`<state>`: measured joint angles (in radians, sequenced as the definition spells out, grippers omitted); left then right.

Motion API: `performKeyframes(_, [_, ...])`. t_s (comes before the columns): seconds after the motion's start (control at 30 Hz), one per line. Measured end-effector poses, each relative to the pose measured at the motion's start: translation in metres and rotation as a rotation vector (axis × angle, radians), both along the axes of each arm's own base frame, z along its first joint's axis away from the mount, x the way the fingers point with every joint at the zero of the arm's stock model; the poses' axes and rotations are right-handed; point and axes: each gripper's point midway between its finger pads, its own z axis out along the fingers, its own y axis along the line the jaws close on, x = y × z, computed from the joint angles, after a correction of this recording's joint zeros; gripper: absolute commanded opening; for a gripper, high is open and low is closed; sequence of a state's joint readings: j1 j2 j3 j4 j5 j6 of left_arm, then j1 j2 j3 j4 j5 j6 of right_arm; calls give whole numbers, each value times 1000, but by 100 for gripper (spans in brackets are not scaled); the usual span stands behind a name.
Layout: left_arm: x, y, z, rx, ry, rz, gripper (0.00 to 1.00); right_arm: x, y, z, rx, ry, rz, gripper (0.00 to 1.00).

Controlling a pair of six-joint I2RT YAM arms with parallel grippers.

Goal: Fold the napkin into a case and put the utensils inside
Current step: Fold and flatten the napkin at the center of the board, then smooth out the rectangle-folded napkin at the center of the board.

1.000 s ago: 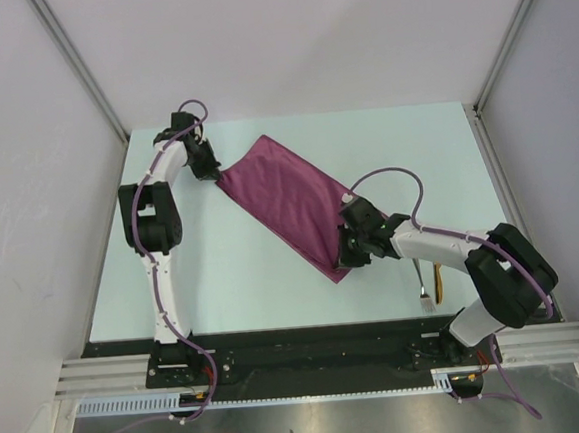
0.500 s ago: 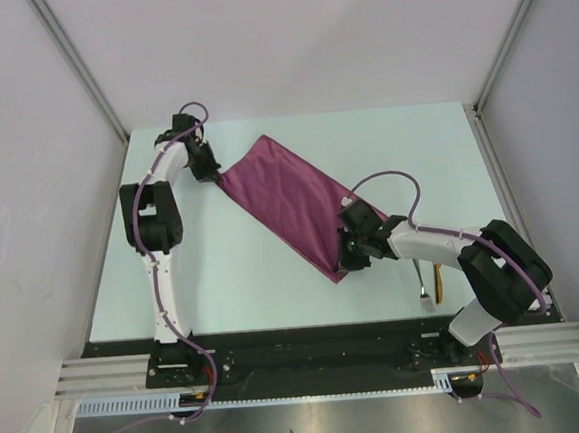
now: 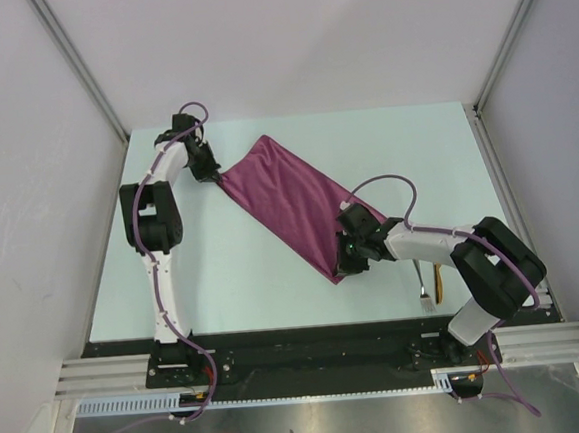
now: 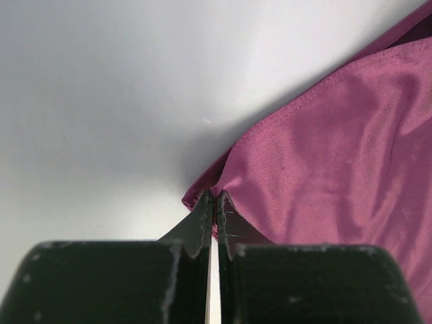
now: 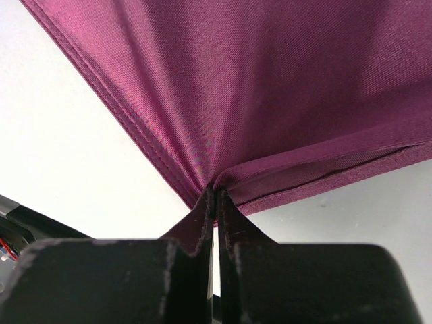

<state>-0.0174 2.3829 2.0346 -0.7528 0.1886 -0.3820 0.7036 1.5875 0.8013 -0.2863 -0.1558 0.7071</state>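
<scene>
The plum-magenta napkin (image 3: pixel 290 201) lies folded into a long oblong, slanting from back left to front right across the table. My left gripper (image 3: pixel 213 172) is shut on its back-left corner (image 4: pixel 223 185). My right gripper (image 3: pixel 346 262) is shut on its front-right corner (image 5: pixel 223 177), where several layers of hem show. The cloth is stretched between the two. The utensils, a silver one (image 3: pixel 424 294) and a golden-yellow one (image 3: pixel 437 283), lie on the table at front right, partly hidden by my right arm.
The pale table (image 3: pixel 244 280) is bounded by white walls and metal posts at the left, back and right. A black rail runs along the near edge by the arm bases.
My right gripper has come down slightly with the napkin corner. My left gripper holds its corner almost still.
</scene>
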Motion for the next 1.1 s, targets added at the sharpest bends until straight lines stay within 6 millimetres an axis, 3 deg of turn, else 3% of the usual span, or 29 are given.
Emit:
performKeyframes(0.3, [0,0,0,2,1,1,4,-1,1,0,3,-1,4,3])
performKeyframes(0.4, [2,1,-1,2,-2,2,11,0,3,0,8,-1,6,8])
performKeyframes(0.5, [3,1,-4,4,2,1,32,-1,3,0,12,0,10,30])
performKeyframes(0.53, [3,1,-5,7,5,3,50,-1,4,1,15,1,10,40])
performKeyframes(0.57, [2,3,-6,13,9,3,57,-1,5,2,21,3,14,45])
performKeyframes(0.6, [2,3,-6,15,10,2,62,-1,6,4,26,3,17,54])
performKeyframes(0.63, [3,3,-4,21,6,-2,65,-1,6,7,29,-5,22,57])
performKeyframes(0.8, [6,14,13,108,-24,18,74,1,-8,31,27,-57,26,64])
performKeyframes(0.97, [0,8,56,163,-100,20,68,39,-40,53,45,-125,-77,64])
performKeyframes(1.07, [1,-11,76,153,-155,-7,50,62,-69,57,23,-139,-159,57])
performKeyframes(1.1, [1,-20,78,130,-169,-21,37,68,-78,58,21,-145,-183,50])
